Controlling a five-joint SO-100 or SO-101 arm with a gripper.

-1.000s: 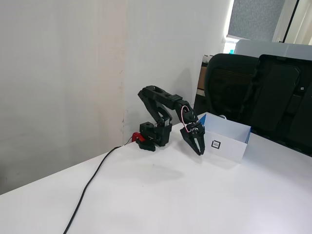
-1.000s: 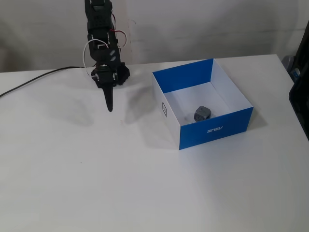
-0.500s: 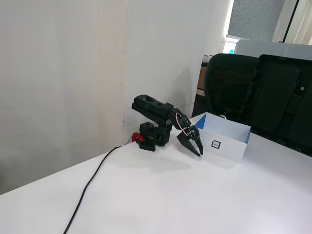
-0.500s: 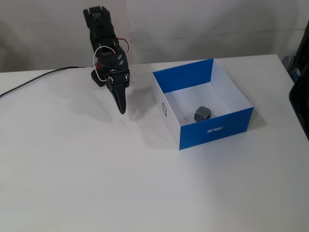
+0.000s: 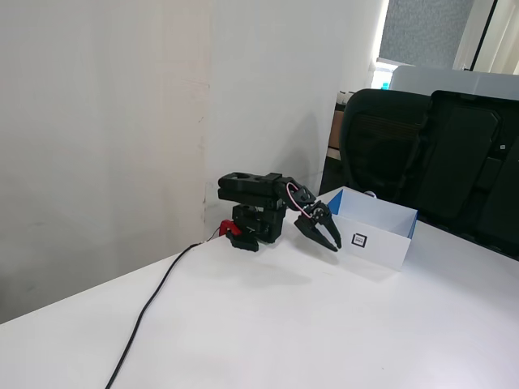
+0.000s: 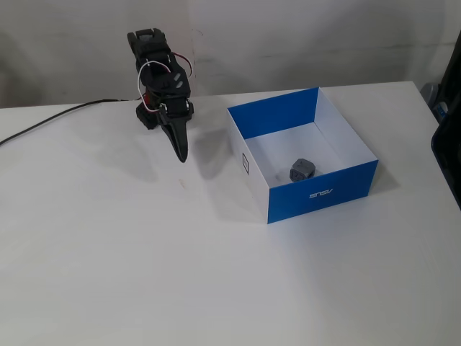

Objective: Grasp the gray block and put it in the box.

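Jaws on my black arm (image 6: 180, 153) look shut and hold nothing, beside the low white-and-blue cardboard box (image 6: 322, 193). I see the small dark-gray cube (image 6: 301, 169) lying inside it.

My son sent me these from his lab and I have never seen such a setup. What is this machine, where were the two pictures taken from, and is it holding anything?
The black machine is a small robot arm bolted at the back of a white table, with a cable running off from its base. At its tip is a two-finger pincer, which points down toward the table beside the box and holds nothing.

One fixed view looks from low at the side, with office chairs behind. The other fixed view looks down from higher up, facing the arm.

On the table stands the box, white outside on one side, blue on others. The gray block lies on its floor, so the job looks done.
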